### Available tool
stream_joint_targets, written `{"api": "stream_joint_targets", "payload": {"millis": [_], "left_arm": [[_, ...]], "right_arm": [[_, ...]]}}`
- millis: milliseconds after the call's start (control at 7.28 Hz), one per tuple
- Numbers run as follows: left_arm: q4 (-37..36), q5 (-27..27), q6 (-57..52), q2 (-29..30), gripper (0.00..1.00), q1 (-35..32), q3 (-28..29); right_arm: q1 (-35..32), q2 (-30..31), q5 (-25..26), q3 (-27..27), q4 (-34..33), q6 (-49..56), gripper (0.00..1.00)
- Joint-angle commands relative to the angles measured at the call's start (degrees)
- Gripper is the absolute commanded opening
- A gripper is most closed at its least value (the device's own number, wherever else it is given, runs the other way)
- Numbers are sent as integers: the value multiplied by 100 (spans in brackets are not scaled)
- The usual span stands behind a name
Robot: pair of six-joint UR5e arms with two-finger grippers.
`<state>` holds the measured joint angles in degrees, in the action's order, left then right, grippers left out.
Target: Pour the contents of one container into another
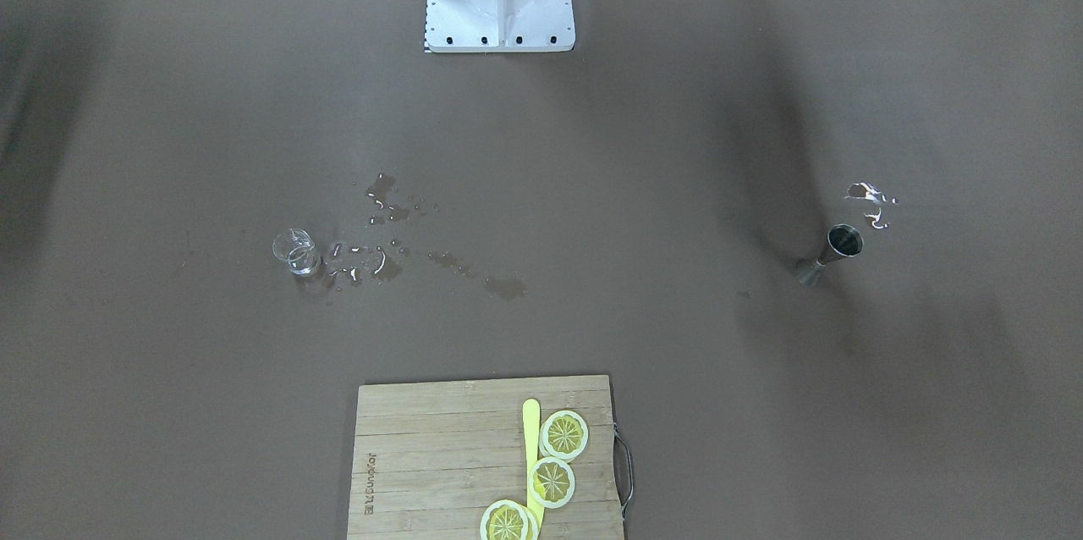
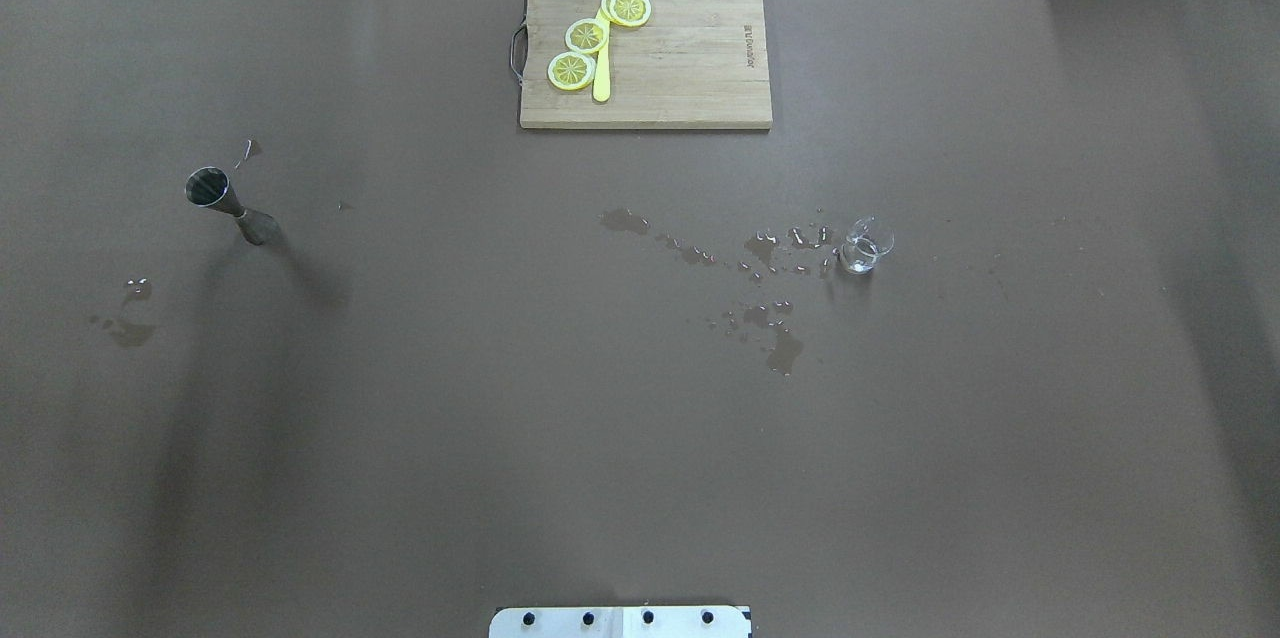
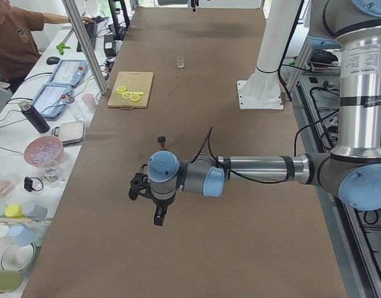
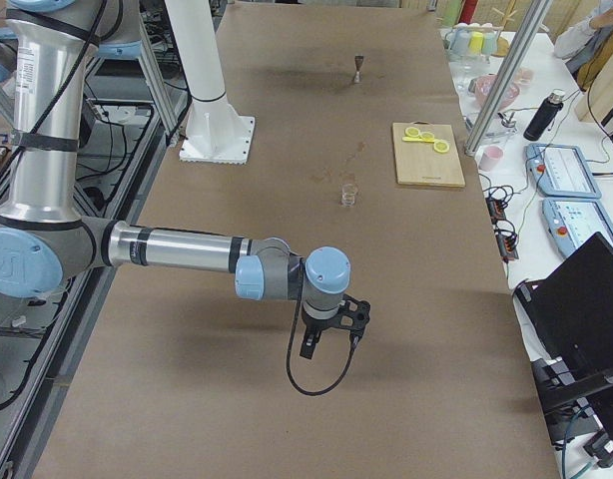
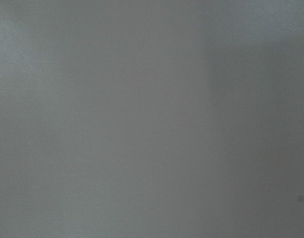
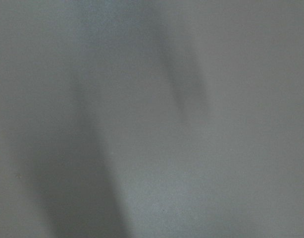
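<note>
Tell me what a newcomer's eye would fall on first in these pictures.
Splashes of spilled liquid trail across the brown table from a small clear glass on the robot's right half. A metal jigger stands alone on its left half. At the edge far from the robot, a wooden cutting board carries three lemon slices.

Obstacles on the table: a metal jigger standing on the left side, a small glass on the right, and a cutting board at the far edge. All three stand well apart, with wide bare surface between them. Puddles lie just beside the glass.
</note>
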<state>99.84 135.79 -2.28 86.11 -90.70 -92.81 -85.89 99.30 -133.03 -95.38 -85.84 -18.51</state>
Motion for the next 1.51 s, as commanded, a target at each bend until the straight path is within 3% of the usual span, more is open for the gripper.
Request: {"api": "stream_joint_targets", "payload": {"millis": [0, 412, 687, 1373], "left_arm": [[0, -9, 0, -7, 99, 8, -35], [-139, -53, 52, -7, 99, 0, -184], [-352, -18, 35, 2, 99, -9, -211], [-360, -70, -9, 2, 99, -150, -255]], "right_arm": [[10, -16, 31, -16, 6, 14, 100], [11, -16, 58, -7, 6, -29, 100], [11, -173, 617, 98, 6, 110, 100], [72, -314, 620, 45, 129, 120, 100]]}}
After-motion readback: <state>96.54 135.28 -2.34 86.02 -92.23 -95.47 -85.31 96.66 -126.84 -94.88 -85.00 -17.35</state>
